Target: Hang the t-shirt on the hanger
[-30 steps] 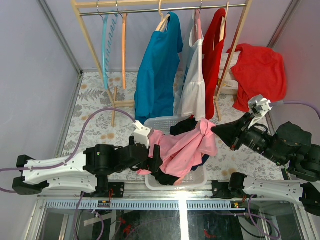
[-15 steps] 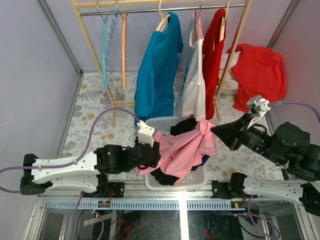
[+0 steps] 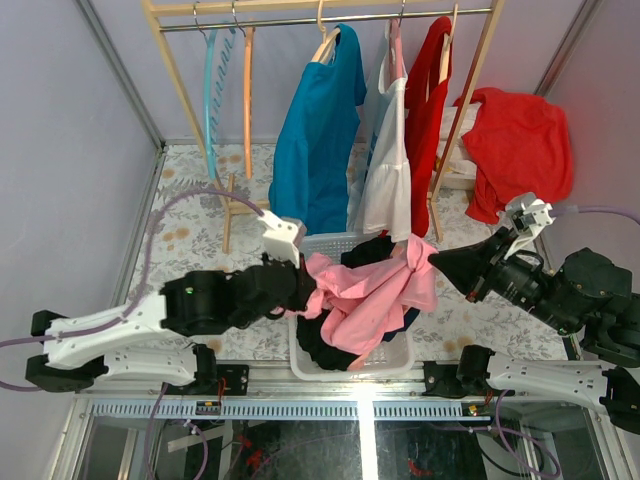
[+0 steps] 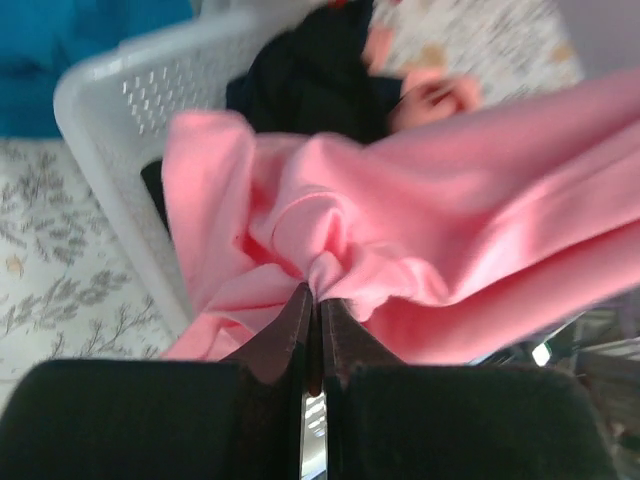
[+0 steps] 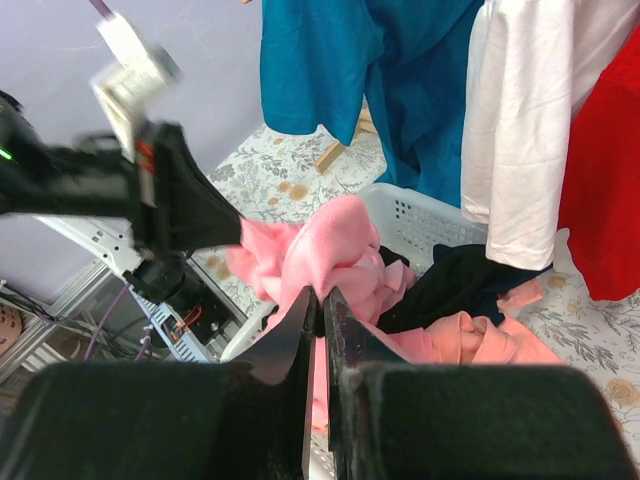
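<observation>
- Fabric of the t-shirt (image 3: pixel 372 292) stretches between the two arms and sags over the white basket (image 3: pixel 392 358) at the near middle of the table.
- On the shirt's left edge, the left gripper (image 3: pixel 306 292) is clenched on a bunched fold. In the left wrist view its fingers (image 4: pixel 292 322) meet, with pink cloth puckered at their tips.
- At the shirt's right end, the right gripper (image 3: pixel 433 262) is clamped on the cloth and holds it above the basket's far right corner. In the right wrist view the jaws press together with pink fabric pinched between them.
- Under the shirt, a dark garment (image 3: pixel 366 250) lies inside the basket.
- Hooked on the rail (image 3: pixel 290 19) of the wooden rack at the far left, the hanger (image 3: pixel 247 95) hangs just beside a teal hanger (image 3: pixel 210 90), well apart from the t-shirt.
- Along the same rail hang a blue shirt (image 3: pixel 315 140), a white garment (image 3: pixel 390 175) and a red garment (image 3: pixel 428 95).
- Over a white box to the right of the rack a red shirt (image 3: pixel 515 145) is draped.
</observation>
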`<move>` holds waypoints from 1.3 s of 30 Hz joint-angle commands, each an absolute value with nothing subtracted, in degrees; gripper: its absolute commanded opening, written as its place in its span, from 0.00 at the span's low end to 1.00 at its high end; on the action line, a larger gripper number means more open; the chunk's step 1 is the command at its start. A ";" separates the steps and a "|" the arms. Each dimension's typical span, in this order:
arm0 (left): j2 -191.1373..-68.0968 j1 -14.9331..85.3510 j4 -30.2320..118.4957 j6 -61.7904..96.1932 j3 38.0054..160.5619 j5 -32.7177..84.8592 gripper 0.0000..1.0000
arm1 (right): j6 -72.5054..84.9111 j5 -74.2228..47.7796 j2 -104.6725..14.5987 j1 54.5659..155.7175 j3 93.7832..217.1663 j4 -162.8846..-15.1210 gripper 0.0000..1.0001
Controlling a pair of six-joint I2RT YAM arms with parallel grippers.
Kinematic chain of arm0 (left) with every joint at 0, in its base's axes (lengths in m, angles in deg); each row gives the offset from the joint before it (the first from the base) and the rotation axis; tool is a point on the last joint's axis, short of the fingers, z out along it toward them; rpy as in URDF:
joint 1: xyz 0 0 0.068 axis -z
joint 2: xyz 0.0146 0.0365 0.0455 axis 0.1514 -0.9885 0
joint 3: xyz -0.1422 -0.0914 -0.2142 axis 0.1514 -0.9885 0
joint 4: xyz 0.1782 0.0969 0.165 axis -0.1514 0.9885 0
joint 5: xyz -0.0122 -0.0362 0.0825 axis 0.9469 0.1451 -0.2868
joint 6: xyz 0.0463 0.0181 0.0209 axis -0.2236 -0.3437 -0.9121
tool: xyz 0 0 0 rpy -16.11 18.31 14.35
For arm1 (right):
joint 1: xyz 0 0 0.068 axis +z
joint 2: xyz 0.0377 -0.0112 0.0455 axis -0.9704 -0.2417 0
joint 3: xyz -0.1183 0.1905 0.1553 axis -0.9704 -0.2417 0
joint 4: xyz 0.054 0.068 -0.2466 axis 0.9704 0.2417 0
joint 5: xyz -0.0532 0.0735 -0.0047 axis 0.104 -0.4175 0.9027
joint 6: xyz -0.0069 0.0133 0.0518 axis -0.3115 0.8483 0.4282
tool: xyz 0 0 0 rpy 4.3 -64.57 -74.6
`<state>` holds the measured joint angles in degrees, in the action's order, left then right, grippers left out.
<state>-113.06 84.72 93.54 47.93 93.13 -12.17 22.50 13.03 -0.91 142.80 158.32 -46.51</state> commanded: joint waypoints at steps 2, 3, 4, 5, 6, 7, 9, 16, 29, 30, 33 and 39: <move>-113.41 84.27 96.37 41.45 110.95 -18.13 0.00 | 22.03 14.95 -1.55 143.28 158.28 -49.46 0.00; -114.74 84.29 96.85 39.88 115.19 -18.85 0.00 | 21.92 15.23 -1.92 143.27 158.59 -49.56 0.00; -116.42 84.28 97.39 38.38 121.76 -19.62 0.00 | 21.70 15.64 -2.25 143.37 159.02 -49.52 0.00; -118.39 84.27 97.89 36.59 126.69 -20.36 0.00 | 21.40 16.79 -2.77 143.32 159.61 -49.22 0.00; -120.11 84.27 97.53 34.70 131.23 -20.76 0.00 | 21.19 18.60 -3.24 143.33 160.57 -48.79 0.00; -121.94 84.23 96.66 32.42 135.22 -20.86 0.00 | 20.61 20.64 -3.82 143.26 161.63 -48.34 0.00; -125.39 84.24 93.78 27.46 142.75 -21.25 0.00 | 18.71 25.59 -4.95 143.32 164.35 -48.15 0.00; -137.14 84.25 82.59 13.83 165.24 -19.00 0.00 | 8.04 30.47 -11.26 143.36 181.73 -55.48 0.00; -115.35 84.24 75.82 22.90 130.59 -12.44 0.00 | 20.66 12.17 0.87 143.39 163.47 -49.15 0.01; -112.97 84.24 76.68 24.79 126.24 -11.56 0.00 | 23.66 11.37 3.21 143.30 158.43 -48.87 0.04; -106.43 84.26 78.85 31.58 115.26 -7.39 0.00 | 32.01 6.28 9.12 143.26 143.76 -48.98 0.18; -100.12 84.29 78.47 40.45 101.76 1.40 0.00 | 37.64 2.47 13.66 143.28 137.83 -48.35 0.64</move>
<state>-101.35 84.41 80.41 32.91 106.16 -5.98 31.38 6.76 10.74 143.04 136.11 -45.13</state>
